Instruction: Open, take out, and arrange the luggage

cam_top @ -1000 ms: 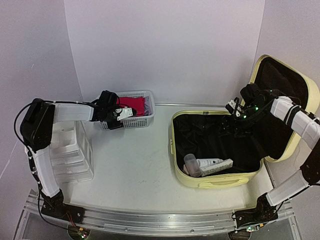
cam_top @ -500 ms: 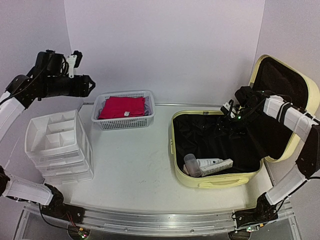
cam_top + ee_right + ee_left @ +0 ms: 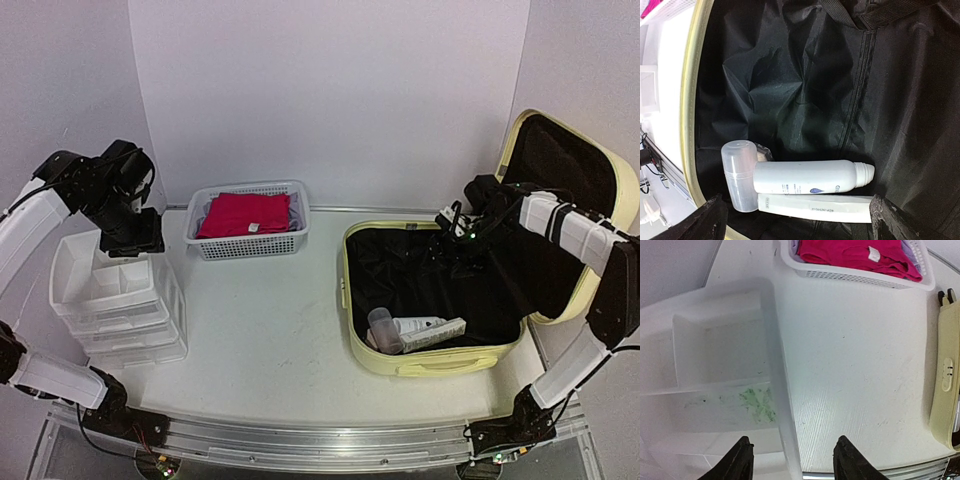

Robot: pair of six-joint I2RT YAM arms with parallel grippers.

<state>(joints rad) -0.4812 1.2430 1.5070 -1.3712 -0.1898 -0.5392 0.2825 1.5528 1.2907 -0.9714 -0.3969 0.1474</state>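
Observation:
The luggage (image 3: pixel 440 366), a pale yellow suitcase, lies open at the right, its lid (image 3: pixel 622 190) leaning back. On its black lining lie a white bottle (image 3: pixel 805 177), a clear capped container (image 3: pixel 738 175) and a long white box (image 3: pixel 815 207). My right gripper (image 3: pixel 800 220) hangs open above these items, over the back of the luggage (image 3: pixel 690 100), holding nothing. My left gripper (image 3: pixel 792 450) is open and empty over the right wall of the white drawer organizer (image 3: pixel 715 355) at the far left. The top view shows it as the left gripper (image 3: pixel 130 235) above the organizer (image 3: pixel 115 300).
A white mesh basket (image 3: pixel 245 250) with a folded red cloth (image 3: pixel 250 213) stands at the back, between organizer and luggage. The left wrist view shows the basket (image 3: pixel 855 275) and the suitcase's yellow side (image 3: pixel 946 375) at the right edge. Walls close in the table.
My left arm left the basket, swung up high to the left, then came down over the drawer organizer. The right gripper edged slightly left over the open suitcase.

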